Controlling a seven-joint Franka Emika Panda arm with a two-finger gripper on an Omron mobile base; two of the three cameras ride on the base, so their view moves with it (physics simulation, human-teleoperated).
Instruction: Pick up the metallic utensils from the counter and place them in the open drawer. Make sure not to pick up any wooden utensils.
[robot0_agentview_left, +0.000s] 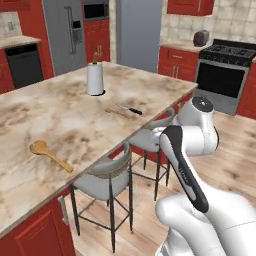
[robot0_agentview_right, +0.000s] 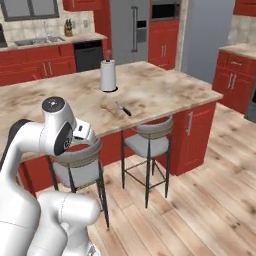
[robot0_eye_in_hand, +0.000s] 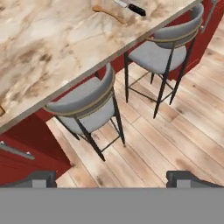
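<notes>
Though wide open, end effector (robot0_eye_in_hand: 111, 177) above stools (robot0_eye_in_hand: 87, 103).

On the counter (robot0_agentview_left: 60, 117) there is one knife (robot0_agentview_left: 131, 109) with a black handle, one roll of paper towels (robot0_agentview_left: 95, 78), and two wooden spoons, one long (robot0_agentview_left: 49, 154) and one by the knife (robot0_agentview_left: 116, 112). Two grey stools (robot0_agentview_left: 107, 176) stand beside it.

My arm (robot0_agentview_left: 200, 165) is glossy white, built of rounded, bulbous segments. A black strip runs along one link, and a dark grey round cap (robot0_agentview_right: 52, 105) tops a joint. My fingertips (robot0_eye_in_hand: 37, 178) are dark grey blocks.
</notes>
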